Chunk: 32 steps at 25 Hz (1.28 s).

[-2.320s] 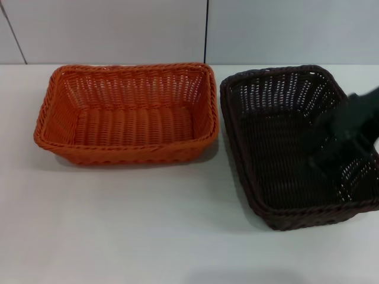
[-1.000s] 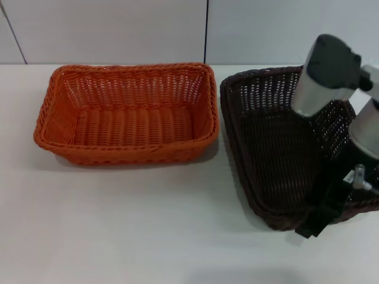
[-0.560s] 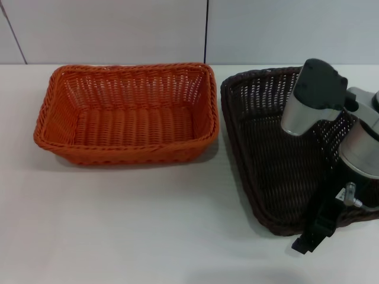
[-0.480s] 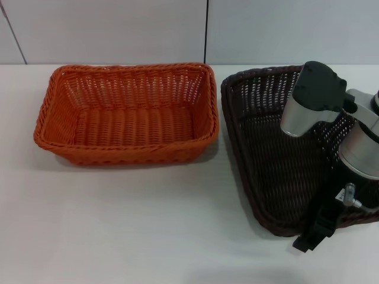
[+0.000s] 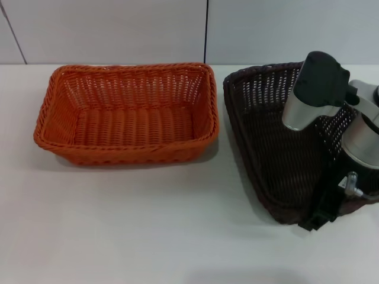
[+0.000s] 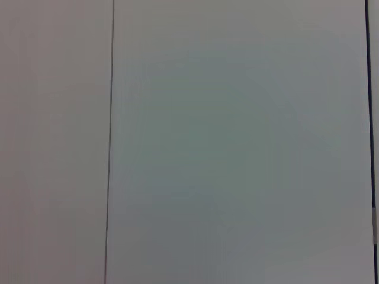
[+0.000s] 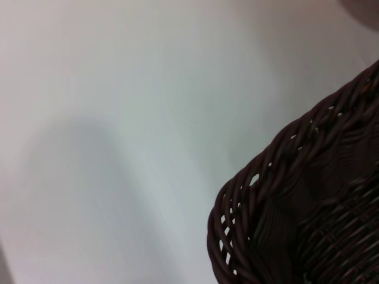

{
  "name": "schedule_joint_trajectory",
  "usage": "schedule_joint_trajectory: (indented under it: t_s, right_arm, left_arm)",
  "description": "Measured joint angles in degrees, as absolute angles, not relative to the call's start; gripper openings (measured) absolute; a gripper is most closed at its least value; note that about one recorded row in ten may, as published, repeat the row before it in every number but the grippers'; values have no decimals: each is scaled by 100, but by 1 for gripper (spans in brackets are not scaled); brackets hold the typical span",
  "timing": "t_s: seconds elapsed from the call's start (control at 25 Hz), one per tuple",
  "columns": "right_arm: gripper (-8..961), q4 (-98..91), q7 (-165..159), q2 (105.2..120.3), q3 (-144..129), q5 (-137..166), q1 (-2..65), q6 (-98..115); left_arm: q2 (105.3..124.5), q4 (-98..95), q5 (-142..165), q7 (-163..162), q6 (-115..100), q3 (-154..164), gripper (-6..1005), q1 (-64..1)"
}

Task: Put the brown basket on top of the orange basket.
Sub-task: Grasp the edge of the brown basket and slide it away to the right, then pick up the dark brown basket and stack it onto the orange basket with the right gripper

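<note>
The orange basket (image 5: 127,112) sits flat on the white table at the left of the head view. To its right the brown basket (image 5: 275,148) stands at a slant on the table. My right gripper (image 5: 323,212) reaches down over that basket and is closing on its near right rim. In the right wrist view a braided corner of the brown basket (image 7: 308,207) stands on the table. The left gripper is out of view.
The white table (image 5: 148,225) spreads in front of both baskets. A pale panelled wall (image 5: 207,29) stands right behind them, with a dark seam. The left wrist view holds only a wall panel (image 6: 237,148).
My right arm came down onto the brown basket's near right rim and its gripper is closing on it. The basket has slid and its near edge has drawn back. The orange basket has not moved.
</note>
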State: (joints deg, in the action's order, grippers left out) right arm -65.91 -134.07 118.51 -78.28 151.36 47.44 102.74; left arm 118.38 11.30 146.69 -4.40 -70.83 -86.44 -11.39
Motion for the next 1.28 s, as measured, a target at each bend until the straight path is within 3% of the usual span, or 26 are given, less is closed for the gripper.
schedule_joint_trajectory:
  t_s: [0.64, 0.84, 0.92, 1.28]
  right_arm:
    - [303, -7717, -13712, 11897, -8179, 15273, 4662, 10407]
    - [238, -7991, -13796, 11895, -8188, 15333, 4625, 10461]
    - [164, -8115, -13849, 11894, -8188, 15336, 4606, 10503]
    - [162, -8732, -13989, 11891, -8156, 15520, 4534, 10686]
  left_arm:
    - [11839, 1116, 14669, -440, -7004, -8639, 782, -1107]
    - [11839, 1116, 14669, -440, -6979, -8639, 782, -1104]
    - [11839, 1116, 14669, -440, -6975, -8639, 782, -1102]
    - [11839, 1116, 14669, -440, -6968, -8639, 782, -1099]
